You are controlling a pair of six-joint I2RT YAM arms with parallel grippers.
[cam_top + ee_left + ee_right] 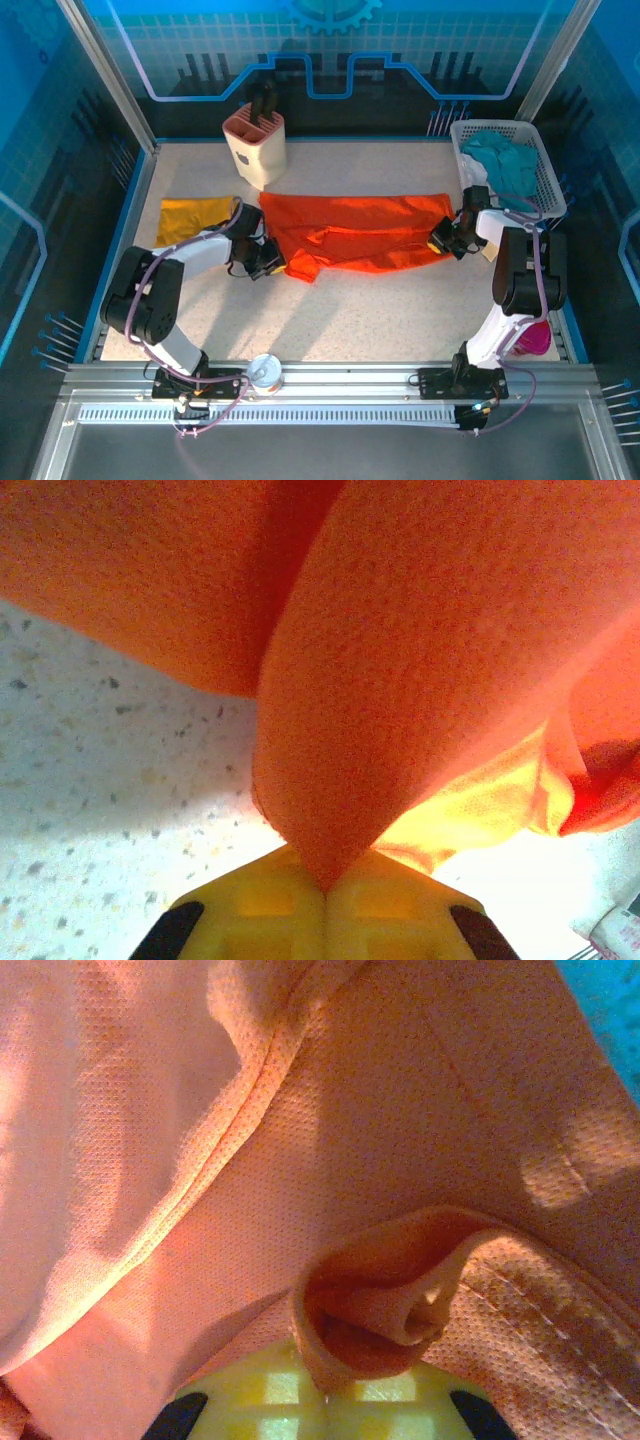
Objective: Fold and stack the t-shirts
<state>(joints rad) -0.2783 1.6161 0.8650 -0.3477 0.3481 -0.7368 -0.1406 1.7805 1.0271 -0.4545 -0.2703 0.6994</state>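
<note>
Two pinches on orange-red t-shirt (pixel 360 232) — left pincer (pixel 325 885), right pincer (pixel 325 1385), tips buried.

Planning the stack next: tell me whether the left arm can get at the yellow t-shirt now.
Probably not yet. The yellow t-shirt lies uncovered close beside that arm, but the left gripper is shut on the orange t-shirt and must release it first.
</note>
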